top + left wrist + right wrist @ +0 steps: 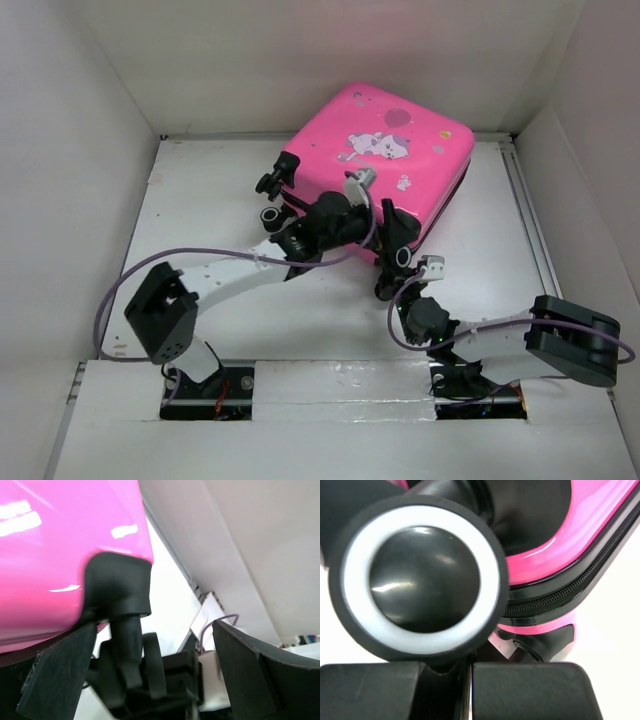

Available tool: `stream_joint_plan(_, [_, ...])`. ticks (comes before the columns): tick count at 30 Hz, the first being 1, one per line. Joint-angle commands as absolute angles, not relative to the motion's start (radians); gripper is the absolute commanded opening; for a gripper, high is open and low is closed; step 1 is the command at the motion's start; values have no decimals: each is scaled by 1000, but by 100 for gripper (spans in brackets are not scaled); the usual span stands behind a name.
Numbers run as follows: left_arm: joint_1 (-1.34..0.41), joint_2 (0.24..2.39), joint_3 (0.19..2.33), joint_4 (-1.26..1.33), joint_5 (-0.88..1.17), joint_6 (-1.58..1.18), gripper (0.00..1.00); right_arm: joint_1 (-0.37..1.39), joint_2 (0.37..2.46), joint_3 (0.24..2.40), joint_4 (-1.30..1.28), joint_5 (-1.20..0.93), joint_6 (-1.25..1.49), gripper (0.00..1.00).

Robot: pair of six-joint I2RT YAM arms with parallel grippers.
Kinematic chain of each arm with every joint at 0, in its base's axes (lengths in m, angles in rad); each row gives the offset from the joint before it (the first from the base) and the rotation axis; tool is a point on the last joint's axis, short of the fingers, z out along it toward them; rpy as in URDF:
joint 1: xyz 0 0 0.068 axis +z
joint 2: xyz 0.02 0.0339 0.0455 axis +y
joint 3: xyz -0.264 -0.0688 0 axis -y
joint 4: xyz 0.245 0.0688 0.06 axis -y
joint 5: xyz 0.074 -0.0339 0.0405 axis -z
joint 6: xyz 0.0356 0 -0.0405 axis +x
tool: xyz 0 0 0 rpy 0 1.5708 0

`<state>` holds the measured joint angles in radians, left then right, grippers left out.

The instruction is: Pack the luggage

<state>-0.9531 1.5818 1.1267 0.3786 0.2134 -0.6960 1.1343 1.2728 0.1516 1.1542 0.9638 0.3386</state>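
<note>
A: Largest first?
B: White table (pixel 210 200), arms bolted at its near edge. On the far half, hot-pink suitcase (pixel 400 165): closed, lying flat, sticker side up, turned at an angle, wheels facing the arms.
A: Arms?
B: Left arm (pixel 230 275) stretched across to the suitcase's near right corner. Right arm (pixel 500 338) folded, wrist close to the near edge of the shell.
A: Fingers, left side?
B: Left gripper (pixel 147 645) spread wide, gripping nothing. Between the fingers (pixel 55 680), a black wheel bracket (pixel 117 587) under the glossy pink shell; touching a finger or not, cannot tell.
A: Right side?
B: Right gripper (pixel 470 685) closed pad to pad, empty. Just past the tips, a black wheel (pixel 420 575) with a white ring, filling most of the right wrist view.
A: Smaller things?
B: Wheel pair (pixel 268 184) on the suitcase's left end, just beside the left arm's wrist. Zip (pixel 560 597) closed along the seam, as far as seen behind that wheel. Purple cable (pixel 175 253) looped off the left arm. Cartoon animal sticker (pixel 378 146) mid-lid; round balloon sticker (pixel 398 118) just beyond it, toward the far wall.
</note>
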Motion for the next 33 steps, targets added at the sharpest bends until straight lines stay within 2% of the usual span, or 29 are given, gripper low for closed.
stream_joint_plan(1, [-839,1392,1138,522,201,-595,100,1173,1227,198,1131,859,377,0])
stream_joint_plan(3, [-801,1312,1044,547,141,-595,100,1173,1227,198,1118,850,399,0])
stream_joint_plan(7, [-720,1238,997,497,100,-604,100,1164,1227,207,1098,838,411,0])
stream_joint_plan(9, [-710,1157,950,460,-175,-614,100,1164,1218,207,1080,838,422,0])
stream_joint_plan(12, [-625,1088,823,436,-314,-698,100,1164,1183,207,1034,827,443,0])
stream_joint_plan(15, [-372,1031,678,498,-172,-849,100,1164,1161,207,1013,813,434,0])
stream_joint_plan(16, [-248,1031,640,541,-58,-885,98,1164,1148,207,1003,813,434,0])
stream_joint_plan(18, [-164,1031,554,677,11,-922,94,1164,1132,198,991,813,443,0])
stream_joint_plan(25, [-137,1161,633,705,63,-842,92,1164,1111,198,963,782,443,0])
stream_joint_plan(33, [-137,1341,686,828,204,-934,94,1164,1134,198,973,764,456,0])
